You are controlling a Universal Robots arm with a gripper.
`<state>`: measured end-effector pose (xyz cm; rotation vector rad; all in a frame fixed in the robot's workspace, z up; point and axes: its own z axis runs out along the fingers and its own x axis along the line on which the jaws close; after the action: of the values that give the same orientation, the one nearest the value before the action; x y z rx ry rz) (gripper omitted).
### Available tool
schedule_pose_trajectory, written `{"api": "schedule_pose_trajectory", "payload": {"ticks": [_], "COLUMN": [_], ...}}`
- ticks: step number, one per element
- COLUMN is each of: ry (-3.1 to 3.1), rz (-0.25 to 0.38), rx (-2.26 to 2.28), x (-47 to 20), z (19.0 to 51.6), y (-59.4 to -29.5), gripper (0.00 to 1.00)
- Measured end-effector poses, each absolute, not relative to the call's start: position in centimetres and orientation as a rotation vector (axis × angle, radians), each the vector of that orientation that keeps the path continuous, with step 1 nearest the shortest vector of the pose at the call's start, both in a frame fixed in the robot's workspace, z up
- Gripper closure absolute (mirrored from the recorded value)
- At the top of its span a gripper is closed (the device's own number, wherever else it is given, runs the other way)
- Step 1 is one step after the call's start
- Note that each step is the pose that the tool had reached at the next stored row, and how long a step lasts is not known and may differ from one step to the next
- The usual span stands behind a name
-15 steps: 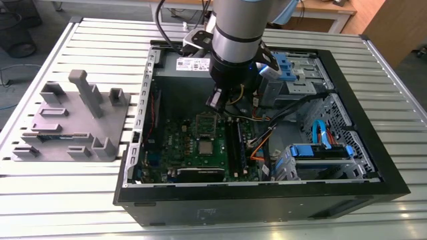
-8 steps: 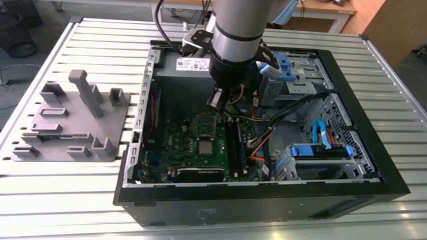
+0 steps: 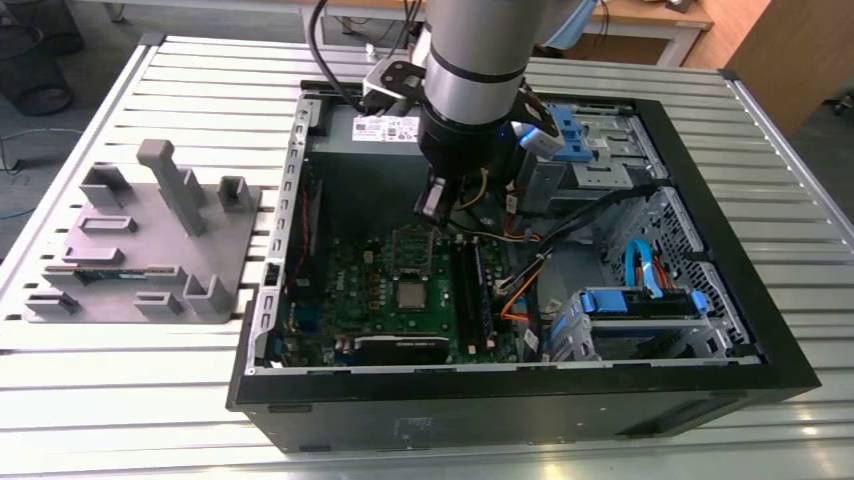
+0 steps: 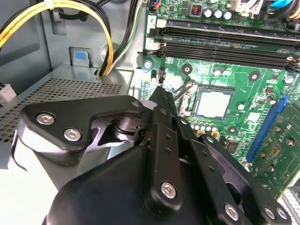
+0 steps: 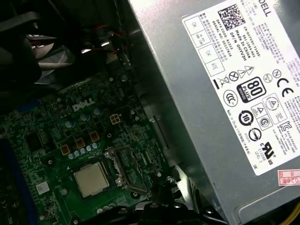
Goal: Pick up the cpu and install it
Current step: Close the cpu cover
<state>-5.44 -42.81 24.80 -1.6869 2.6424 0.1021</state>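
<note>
The cpu (image 3: 412, 293) lies flat in its socket on the green motherboard (image 3: 360, 290), its silver top showing in both wrist views (image 4: 213, 103) (image 5: 90, 179). The socket's metal frame (image 5: 123, 165) stands open beside it, on the side toward the power supply. My gripper (image 3: 431, 212) hangs inside the open computer case, above the board and off to the power-supply side of the cpu, not touching it. In the second wrist view its fingers (image 4: 161, 101) meet at a narrow tip, shut with nothing seen between them.
A silver power supply (image 3: 387, 128) fills the case's far end, close to the gripper. Black memory slots (image 4: 225, 40) run beside the socket. Yellow cables (image 4: 70, 9) and blue drive bays (image 3: 641, 300) crowd the exterior view's right. A grey fixture (image 3: 147, 240) sits outside the case.
</note>
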Motion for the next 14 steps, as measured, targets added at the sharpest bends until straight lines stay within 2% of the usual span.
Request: {"api": "schedule_pose_trajectory", "payload": {"ticks": [14], "ry": [2.598], "rz": [0.098], "rx": [-1.75], "x": [-5.54], "z": [25.1], "y": [-43.43], "gripper": [0.89]}}
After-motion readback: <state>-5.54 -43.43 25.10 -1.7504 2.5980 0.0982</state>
